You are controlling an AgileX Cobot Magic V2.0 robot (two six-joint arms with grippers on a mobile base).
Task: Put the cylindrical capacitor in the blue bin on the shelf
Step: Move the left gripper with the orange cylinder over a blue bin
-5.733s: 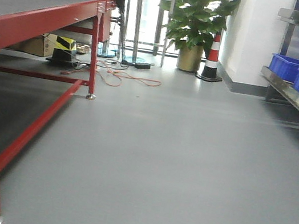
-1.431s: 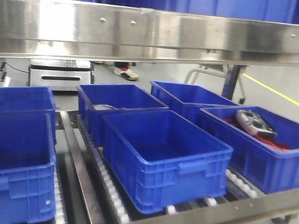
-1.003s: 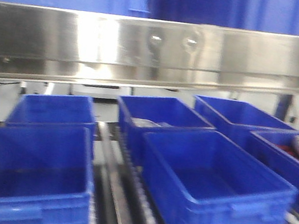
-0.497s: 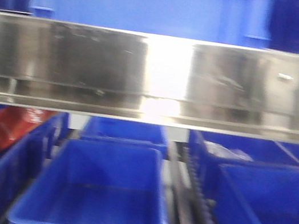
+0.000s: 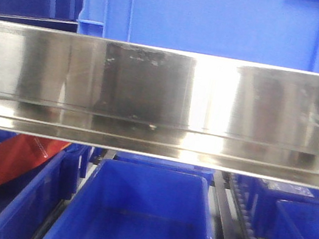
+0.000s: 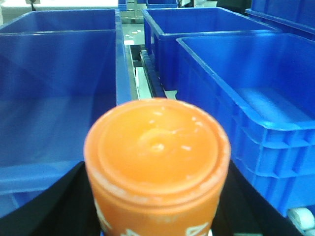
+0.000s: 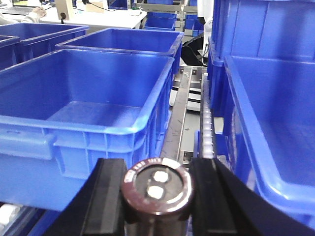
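Careful, my right gripper (image 7: 157,169), clamped on the cylindrical capacitor (image 7: 157,191), hangs short of the left blue bin (image 7: 74,128): releasing now would likely miss.

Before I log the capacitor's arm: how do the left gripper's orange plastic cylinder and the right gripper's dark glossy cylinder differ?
The orange plastic cylinder has a plain top; the dark glossy cylinder shows two terminals and rim lettering. Orange looks broader than dark. Both are gripped, tops facing camera.

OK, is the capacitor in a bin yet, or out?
Out. The cylindrical capacitor stands upright, clamped in the right gripper, on the near side of the closest blue bin; that bin's visible floor is bare.
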